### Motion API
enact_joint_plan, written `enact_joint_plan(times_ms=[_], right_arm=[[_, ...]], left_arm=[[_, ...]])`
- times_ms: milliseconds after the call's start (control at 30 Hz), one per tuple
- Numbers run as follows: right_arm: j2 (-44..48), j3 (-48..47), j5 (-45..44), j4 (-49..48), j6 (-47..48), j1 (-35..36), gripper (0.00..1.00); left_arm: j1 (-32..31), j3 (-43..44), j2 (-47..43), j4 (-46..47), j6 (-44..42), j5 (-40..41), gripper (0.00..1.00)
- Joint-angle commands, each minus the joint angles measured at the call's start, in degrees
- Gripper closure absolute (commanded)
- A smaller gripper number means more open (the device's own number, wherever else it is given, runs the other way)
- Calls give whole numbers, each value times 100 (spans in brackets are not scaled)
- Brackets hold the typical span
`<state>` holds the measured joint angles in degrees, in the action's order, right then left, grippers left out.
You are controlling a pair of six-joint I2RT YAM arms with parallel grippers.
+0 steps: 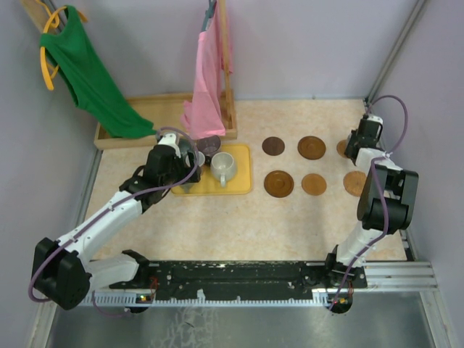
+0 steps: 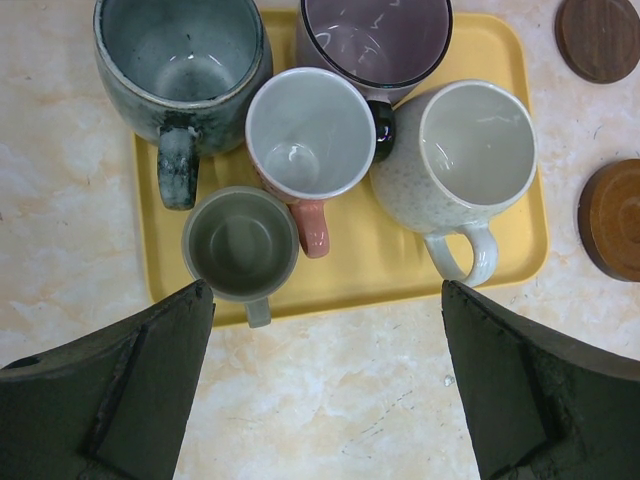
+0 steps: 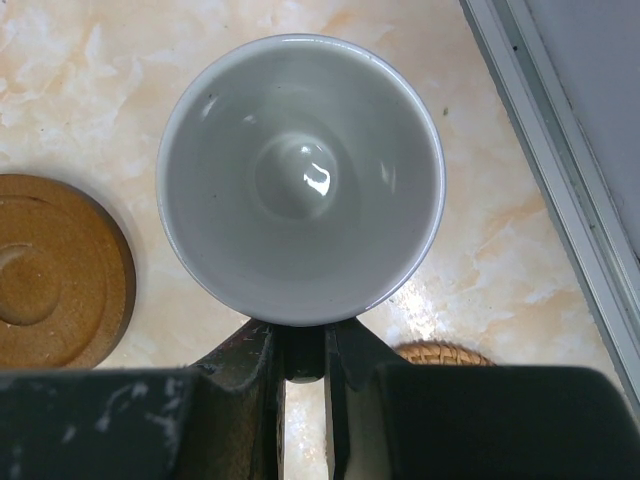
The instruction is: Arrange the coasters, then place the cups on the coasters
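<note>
Starting with the pale cup (image 3: 300,170), out at the far right of the bench (image 3: 120,90): mouth up, empty, glossy inside. Clenched at its near side by the right claw (image 3: 300,345), with jaws almost together on a dark narrow bit just under the rim, most likely the handle. Cannot tell whether standing or held off the surface. Catching a sliver of woven tan coaster (image 3: 440,352) peeking out below the cup beside the claw, and a ridged brown coaster (image 3: 50,270) just to the left, apart from the cup.

Pulling back overhead: discs lying flat in two rows, among them a dark coaster (image 1: 273,146) at the left end of the back row, a broad brown coaster (image 1: 278,183) in front of it and a small tan coaster (image 1: 314,184) next along.

Swinging left to the yellow tray (image 2: 380,275). Counting five cups packed on it: a dark grey-green cup (image 2: 180,50) far left, a mauve cup (image 2: 375,40) beside it, a pink-handled cup (image 2: 310,130) in the middle, a cream cup (image 2: 478,145) on the right and a small sage cup (image 2: 240,243) at the near edge. All upright, all empty.

Finding the left claw (image 2: 325,295) released, spread wide with nothing between, hanging at the tray's near edge.

Further back, spotting a green shirt (image 1: 87,80) and a pink garment (image 1: 205,80) hanging.
</note>
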<state>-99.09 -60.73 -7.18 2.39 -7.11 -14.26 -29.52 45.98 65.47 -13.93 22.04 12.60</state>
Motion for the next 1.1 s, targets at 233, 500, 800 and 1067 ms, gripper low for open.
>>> enact_joint_plan(times_ms=[233,500,800,1067], right_arm=[[62,-47,-17,-542,125,57,100],[-70,-67,-233,-455,232,231,100],[-87,-82,-332,-387,201,224,100],[-159,-22,-311,-381,219,206,100]], left_arm=[[-2,96,31,86,1,41,0],[5,85,6,93,-1,40,0],[25,57,-17,106,35,15,0],[20,44,-43,94,35,13,0]])
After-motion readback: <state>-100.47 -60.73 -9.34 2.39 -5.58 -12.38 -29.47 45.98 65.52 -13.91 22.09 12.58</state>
